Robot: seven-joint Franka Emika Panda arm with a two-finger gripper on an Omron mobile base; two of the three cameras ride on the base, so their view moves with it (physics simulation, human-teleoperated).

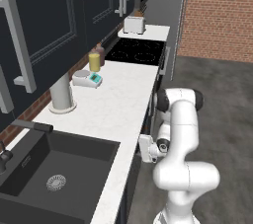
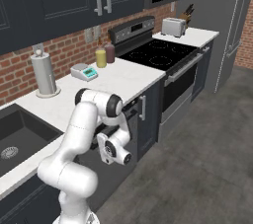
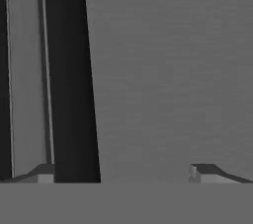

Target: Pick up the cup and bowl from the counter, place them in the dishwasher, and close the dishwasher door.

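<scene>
**Arm folded low at cabinet fronts, jaws apart, nothing held**

Gripper [image 3: 121,173] is down below the counter [image 1: 118,104] edge, pointed at a flat dark grey panel [image 3: 173,70] right in front of it. Jaws apart, wide gap between the two tips, nothing between them. Can't tell if that panel is the dishwasher door. A dark vertical gap and a paler strip run down the left side of the hand view.

From the right base view the hand [image 2: 114,150] sits close against the lower cabinet fronts, just left of a door with a silver bar handle [image 2: 143,107].

On the counter: paper towel roll [image 1: 61,93] near the sink [image 1: 54,168], grey scale [image 1: 87,78] with teal screen further along, yellow jar [image 1: 94,61] and a brown bottle [image 1: 100,53] touching it at the wall, then the cooktop [image 1: 136,50] and a toaster [image 1: 134,24] at the far end.

Can't make out cup or bowl.
</scene>
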